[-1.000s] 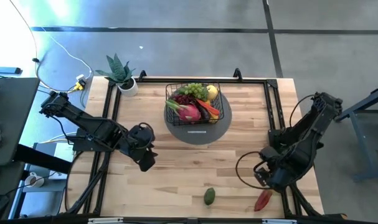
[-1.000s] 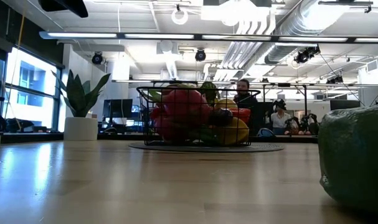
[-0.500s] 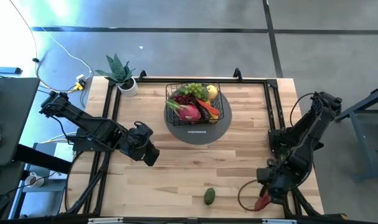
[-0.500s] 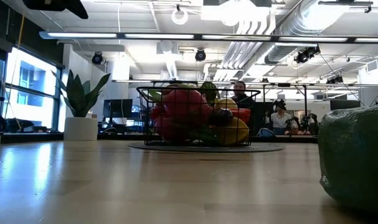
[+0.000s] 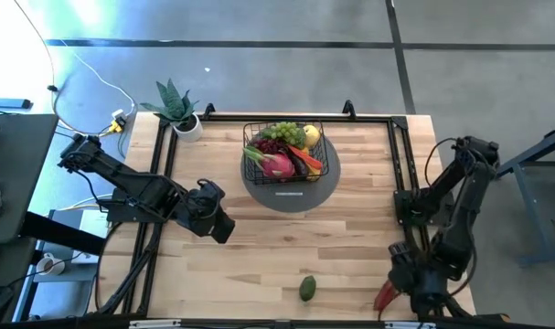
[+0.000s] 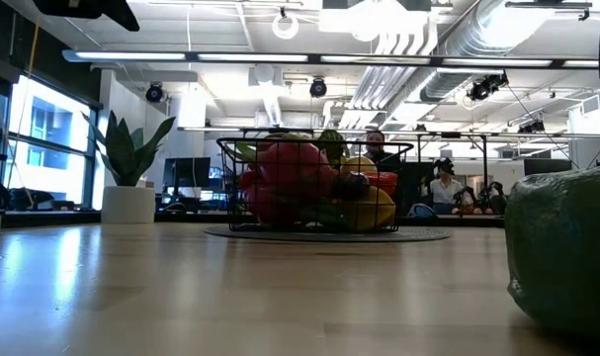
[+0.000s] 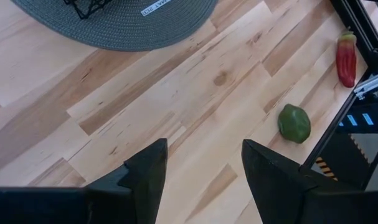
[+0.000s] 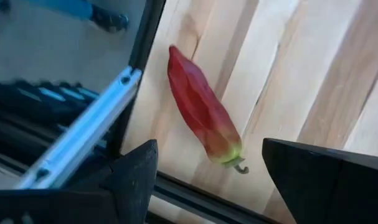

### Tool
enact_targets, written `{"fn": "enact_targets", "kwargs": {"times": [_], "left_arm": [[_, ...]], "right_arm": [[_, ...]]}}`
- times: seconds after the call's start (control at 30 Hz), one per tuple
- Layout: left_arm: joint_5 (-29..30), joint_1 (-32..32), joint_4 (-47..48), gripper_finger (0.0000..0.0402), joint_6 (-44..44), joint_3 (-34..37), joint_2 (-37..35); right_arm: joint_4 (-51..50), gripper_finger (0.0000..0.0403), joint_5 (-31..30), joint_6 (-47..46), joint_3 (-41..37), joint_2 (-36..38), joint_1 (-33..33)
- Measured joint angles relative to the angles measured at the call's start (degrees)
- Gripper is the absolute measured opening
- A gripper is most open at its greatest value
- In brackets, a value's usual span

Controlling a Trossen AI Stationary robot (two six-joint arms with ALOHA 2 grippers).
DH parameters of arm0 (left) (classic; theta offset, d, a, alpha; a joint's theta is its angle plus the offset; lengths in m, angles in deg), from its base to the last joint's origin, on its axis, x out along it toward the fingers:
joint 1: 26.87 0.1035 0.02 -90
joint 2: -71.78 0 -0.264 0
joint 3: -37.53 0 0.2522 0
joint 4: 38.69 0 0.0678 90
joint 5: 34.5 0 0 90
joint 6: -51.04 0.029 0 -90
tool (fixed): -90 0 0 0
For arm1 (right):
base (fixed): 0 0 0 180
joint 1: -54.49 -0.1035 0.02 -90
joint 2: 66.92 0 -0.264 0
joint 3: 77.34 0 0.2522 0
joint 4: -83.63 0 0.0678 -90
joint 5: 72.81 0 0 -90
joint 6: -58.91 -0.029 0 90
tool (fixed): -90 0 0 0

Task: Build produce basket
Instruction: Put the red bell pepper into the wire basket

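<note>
Right gripper (image 8: 204, 171): fingers apart, nothing between them; poised above the near right corner of the table (image 5: 350, 247), about 5 o'clock from the table centre in the high view.
Red chilli (image 8: 203, 115): flat on the wood at the near right corner, close to the black frame rail (image 8: 145, 43); directly ahead of the right gripper's open gap, not touching either finger; green stem end toward the gripper, red tip pointing away.
Red chilli, high view (image 5: 384, 295): just beside the right gripper, on its 9 o'clock side.
Left gripper (image 7: 204, 171): fingers apart, empty; hovering over the left half of the table, about 8 o'clock from the basket.
Avocado (image 5: 307, 289): on the bare wood near the front edge, about 6 o'clock from the basket; well apart from both grippers; 9 o'clock from the chilli.
Basket (image 5: 250, 157): black wire mesh, standing on the round grey mat (image 5: 323, 183) at the far centre of the table; well apart from both grippers.
Produce in basket: pink dragon fruit (image 5: 277, 165), green grapes (image 5: 284, 132), yellow pear (image 5: 311, 135), others packed alongside.
Potted plant (image 5: 178, 111): far left corner, about 9 o'clock from the basket.
</note>
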State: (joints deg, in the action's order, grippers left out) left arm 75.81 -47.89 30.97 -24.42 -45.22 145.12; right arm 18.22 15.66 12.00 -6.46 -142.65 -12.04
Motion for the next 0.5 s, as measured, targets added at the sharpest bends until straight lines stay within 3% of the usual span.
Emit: {"fn": "enact_targets", "kwargs": {"times": [0.5], "left_arm": [[-0.08, 0.01, 0.0, 0.0196, -0.9, 0.0, -0.02]], "right_arm": [[0.5, 0.0271, 0.04, 7.88, 0.0, -14.25, -1.42]]}}
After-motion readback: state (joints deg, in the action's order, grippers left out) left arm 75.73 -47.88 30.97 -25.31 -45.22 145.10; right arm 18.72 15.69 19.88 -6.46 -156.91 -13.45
